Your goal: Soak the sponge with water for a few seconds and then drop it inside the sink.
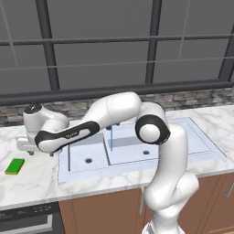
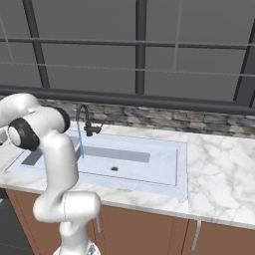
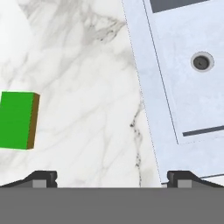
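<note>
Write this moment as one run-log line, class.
pincer: open, empty, over marble counter | flat green sponge: on counter, left of pale double-basin sink, ungrasped | thin blue water stream: running | step: approaching sponge

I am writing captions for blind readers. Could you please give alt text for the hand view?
A green sponge lies on the marble counter at the left, apart from the open pincer, whose two dark tips stand wide at the bottom. The pale sink with a dark round drain runs along the right.
</note>
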Robot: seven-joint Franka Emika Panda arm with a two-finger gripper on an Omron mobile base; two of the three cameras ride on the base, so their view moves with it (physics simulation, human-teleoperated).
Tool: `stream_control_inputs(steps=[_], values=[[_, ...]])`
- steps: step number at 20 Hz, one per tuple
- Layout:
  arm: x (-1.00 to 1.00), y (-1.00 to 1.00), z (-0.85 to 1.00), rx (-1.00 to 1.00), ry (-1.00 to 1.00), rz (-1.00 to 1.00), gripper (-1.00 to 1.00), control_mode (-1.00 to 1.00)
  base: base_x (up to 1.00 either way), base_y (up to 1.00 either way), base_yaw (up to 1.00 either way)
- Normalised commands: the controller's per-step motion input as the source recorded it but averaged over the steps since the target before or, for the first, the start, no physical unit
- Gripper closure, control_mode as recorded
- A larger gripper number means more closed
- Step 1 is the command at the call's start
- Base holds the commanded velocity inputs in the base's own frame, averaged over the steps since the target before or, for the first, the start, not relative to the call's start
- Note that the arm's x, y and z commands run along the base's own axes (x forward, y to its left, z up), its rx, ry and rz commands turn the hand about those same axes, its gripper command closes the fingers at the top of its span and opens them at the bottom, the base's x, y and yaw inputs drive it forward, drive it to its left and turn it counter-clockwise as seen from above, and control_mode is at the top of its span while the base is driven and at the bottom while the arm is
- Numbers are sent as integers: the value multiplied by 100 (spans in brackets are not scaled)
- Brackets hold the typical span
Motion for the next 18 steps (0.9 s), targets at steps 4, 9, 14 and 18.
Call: stream_control_inputs(steps=[4, 9, 14, 18], values=[[0, 0, 0, 0, -1, 0, -100, -100, 0, 0, 0], [0, 0, -3, -1, 0, 0, -100, -100, 0, 0, 0], [2, 0, -23, 0, 0, 0, -100, -100, 0, 0, 0], [10, 0, -32, 0, 0, 0, -100, -100, 0, 0, 0]])
